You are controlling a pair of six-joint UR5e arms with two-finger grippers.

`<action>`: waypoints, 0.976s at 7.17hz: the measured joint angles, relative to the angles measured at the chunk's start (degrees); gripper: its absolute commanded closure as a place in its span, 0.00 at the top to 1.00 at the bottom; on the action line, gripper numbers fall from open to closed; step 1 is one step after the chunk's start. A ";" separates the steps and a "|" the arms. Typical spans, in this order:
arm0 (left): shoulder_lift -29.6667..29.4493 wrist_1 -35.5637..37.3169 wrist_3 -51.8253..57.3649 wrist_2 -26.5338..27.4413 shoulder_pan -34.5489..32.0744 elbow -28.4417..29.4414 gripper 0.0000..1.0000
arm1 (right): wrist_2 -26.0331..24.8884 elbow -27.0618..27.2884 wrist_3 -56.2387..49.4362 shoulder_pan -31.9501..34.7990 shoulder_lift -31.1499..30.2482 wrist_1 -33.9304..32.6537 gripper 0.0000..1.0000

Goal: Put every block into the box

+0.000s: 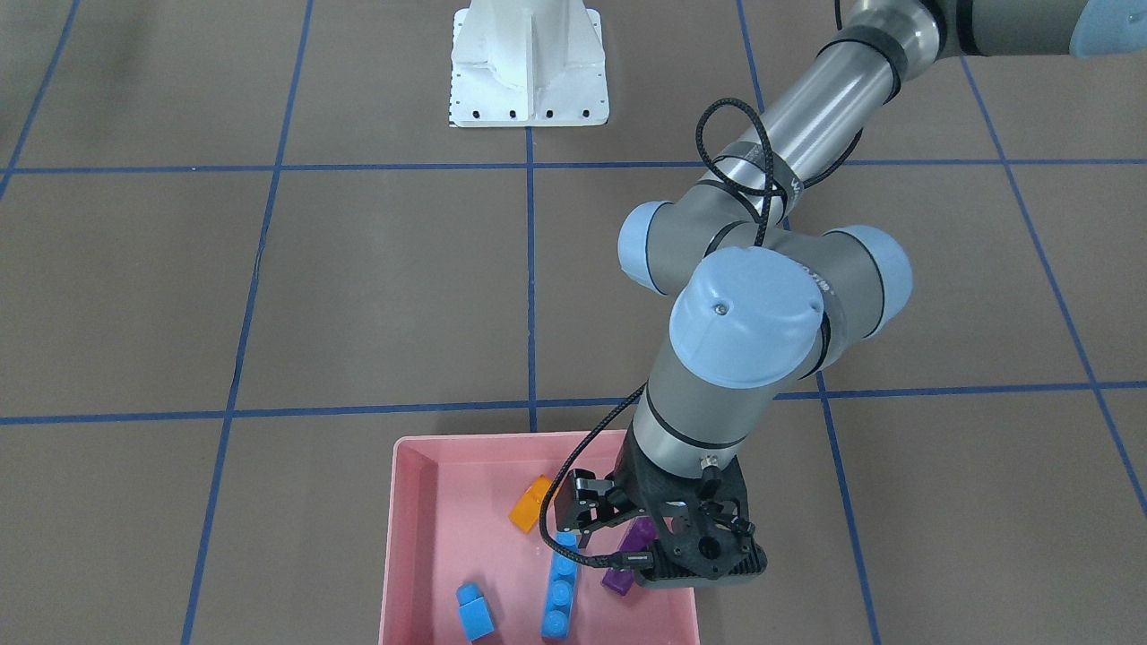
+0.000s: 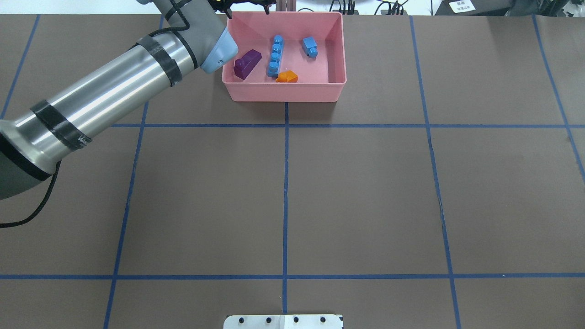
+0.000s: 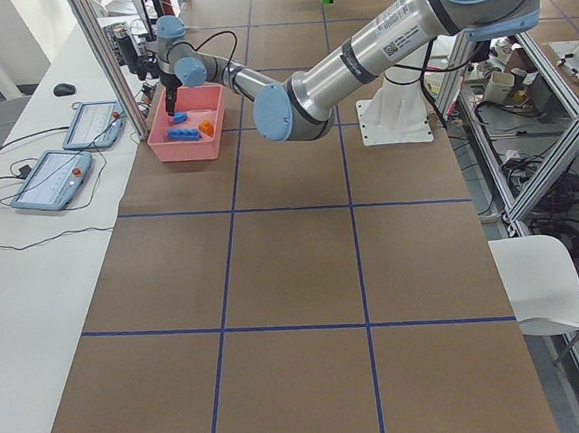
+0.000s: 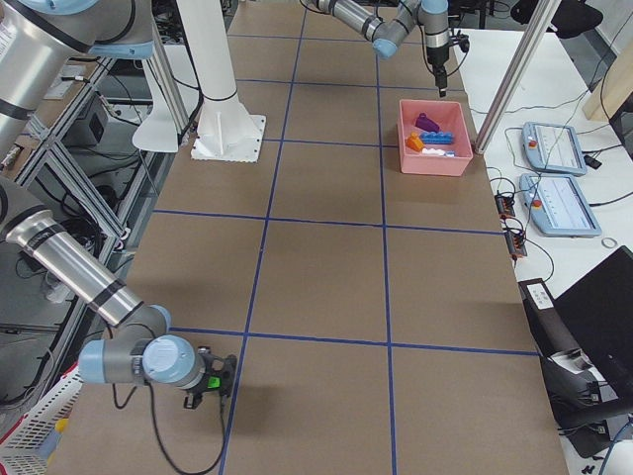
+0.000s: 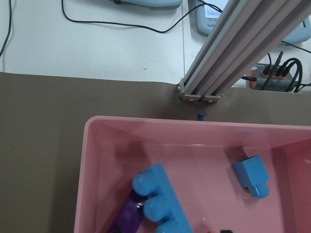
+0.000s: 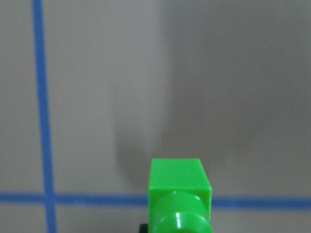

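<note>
Four blocks are lying in the pink box (image 1: 394, 537) at the bottom of the front-facing view: the orange block (image 1: 530, 503), purple block (image 1: 617, 580), small blue block (image 1: 473, 613) and long blue block (image 1: 560, 596). The left gripper (image 1: 581, 520) is hanging just above the long one's upper end, and it is almost fully open. At the lower left of the right-side view the right gripper (image 4: 211, 381) is pinching the green block (image 6: 179, 199) above the brown table (image 2: 365, 192), well apart from the box; blue tape (image 2: 285, 192) is crossing the table in a grid, and a white bench (image 3: 14, 278) alongside is carrying two tablets (image 3: 51, 180).
</note>
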 measured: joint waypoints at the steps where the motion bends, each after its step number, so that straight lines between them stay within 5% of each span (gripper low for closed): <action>1: 1.73 5.65 1.40 -2.71 -1.12 -5.99 1.00 | 0.59 0.36 6.58 -2.16 7.56 -1.68 0.00; 4: 13.23 23.30 25.25 -7.00 -10.37 -22.81 1.00 | 0.16 0.54 17.54 -6.96 34.73 -19.61 0.00; 7: 25.80 27.36 56.62 -14.11 -26.61 -22.00 1.00 | -8.19 -1.04 24.50 -15.91 62.22 -43.81 0.00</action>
